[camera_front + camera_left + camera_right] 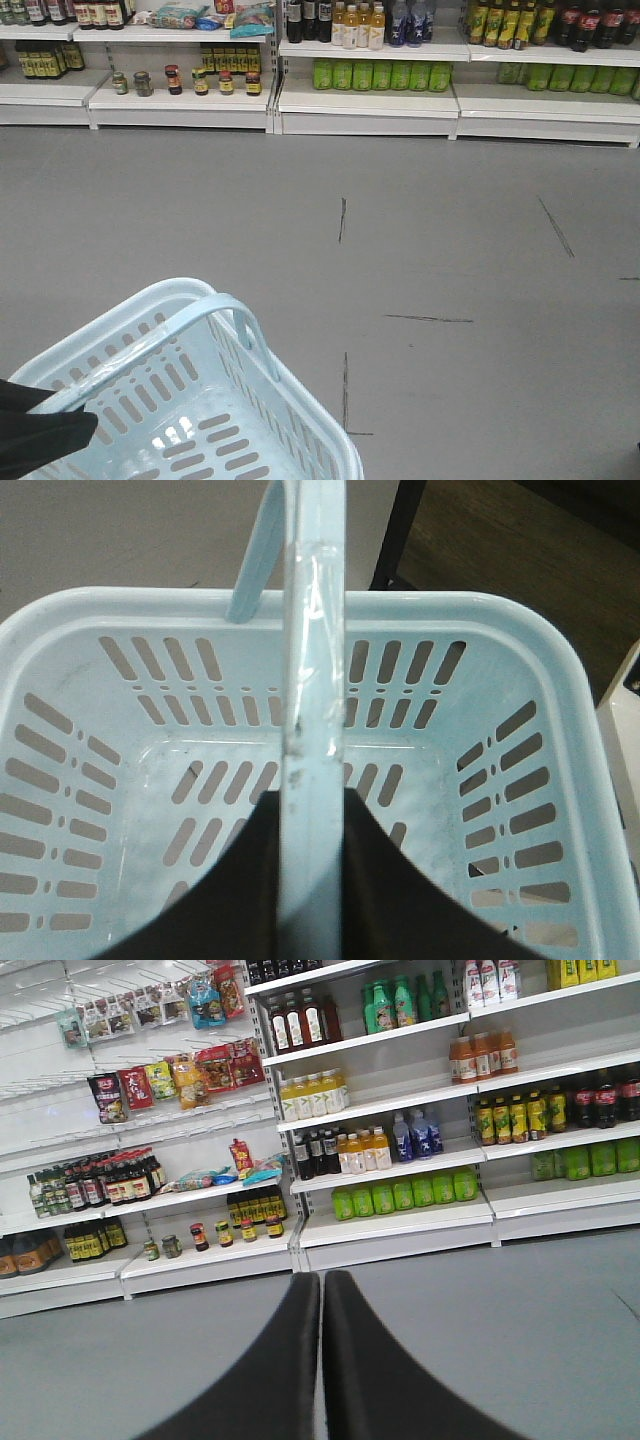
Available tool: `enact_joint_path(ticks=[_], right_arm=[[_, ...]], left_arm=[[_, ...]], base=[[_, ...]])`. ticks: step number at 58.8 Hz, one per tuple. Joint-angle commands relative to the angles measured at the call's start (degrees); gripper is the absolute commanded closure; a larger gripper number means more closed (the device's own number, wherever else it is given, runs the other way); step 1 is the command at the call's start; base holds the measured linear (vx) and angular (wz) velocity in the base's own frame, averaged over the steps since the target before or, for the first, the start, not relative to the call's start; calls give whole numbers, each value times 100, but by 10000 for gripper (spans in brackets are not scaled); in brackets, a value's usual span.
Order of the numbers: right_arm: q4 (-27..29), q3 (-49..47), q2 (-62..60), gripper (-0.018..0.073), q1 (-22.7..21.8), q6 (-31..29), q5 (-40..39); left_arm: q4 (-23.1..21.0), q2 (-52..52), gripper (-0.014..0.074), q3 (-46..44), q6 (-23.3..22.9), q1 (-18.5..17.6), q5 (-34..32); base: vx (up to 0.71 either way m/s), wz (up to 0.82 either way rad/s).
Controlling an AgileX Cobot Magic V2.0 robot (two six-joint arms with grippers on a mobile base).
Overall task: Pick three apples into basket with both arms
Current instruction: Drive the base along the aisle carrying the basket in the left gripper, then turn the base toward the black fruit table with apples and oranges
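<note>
The pale blue basket (150, 305) hangs at the lower left of the front view, and nothing lies inside it. Seen from the left wrist, the basket (430, 605) fills the frame, its slotted bottom bare. My left gripper (312, 800) is shut on the basket's raised loop handle (312, 660), one black finger on each side of the bar. Part of that arm shows as a black shape (40, 435) at the basket's near corner. My right gripper (322, 1278) is shut on nothing, held above the grey floor and facing the shelves. The apples are out of view.
White store shelves (370, 100) run along the far side, carrying bottles (400, 1190), jars (200, 82) and snack bags (170, 1075). Grey floor with dark scuff lines (342, 220) lies between me and the shelves. A dark frame leg (400, 540) stands behind the basket.
</note>
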Motion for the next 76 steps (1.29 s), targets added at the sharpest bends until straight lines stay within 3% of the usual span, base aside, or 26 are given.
enact_joint_path(ticks=[1, 76], right_arm=[[-36, 63, -68, 565, -37, -38, -420], [-36, 63, -68, 565, -37, -38, -420]], left_arm=[[-332, -29, 602, -155, -30, -21, -431], [-332, -29, 602, -155, -30, -21, -431]], base=[[21, -14], [14, -30]])
